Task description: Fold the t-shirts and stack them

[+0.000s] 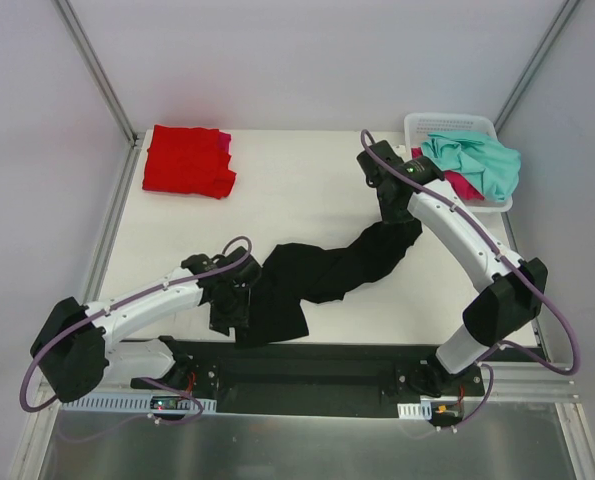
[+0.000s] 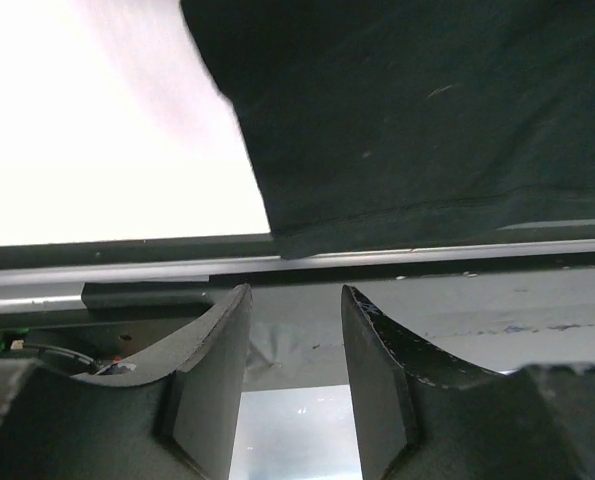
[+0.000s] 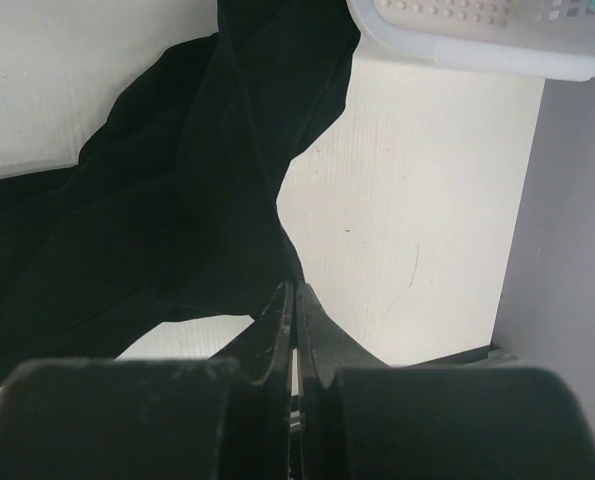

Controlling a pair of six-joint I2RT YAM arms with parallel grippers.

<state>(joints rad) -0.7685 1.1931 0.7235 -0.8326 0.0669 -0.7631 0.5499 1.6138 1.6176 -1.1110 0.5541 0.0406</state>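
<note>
Left tool sits low at the near edge, fingers apart and empty, with the large black cloth t-shirt just beyond. Right tool is clamped together on that shirt's far end. It stretches across the white worktop. Folded bright red cloth t-shirt lies far left, and the teal-mint cloth shirt heaps in the white plastic lattice basket.

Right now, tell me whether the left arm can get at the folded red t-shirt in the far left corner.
Probably yes. The left gripper is open and empty, and only bare table lies between it and the red t-shirt; the black t-shirt sits to its right.
</note>
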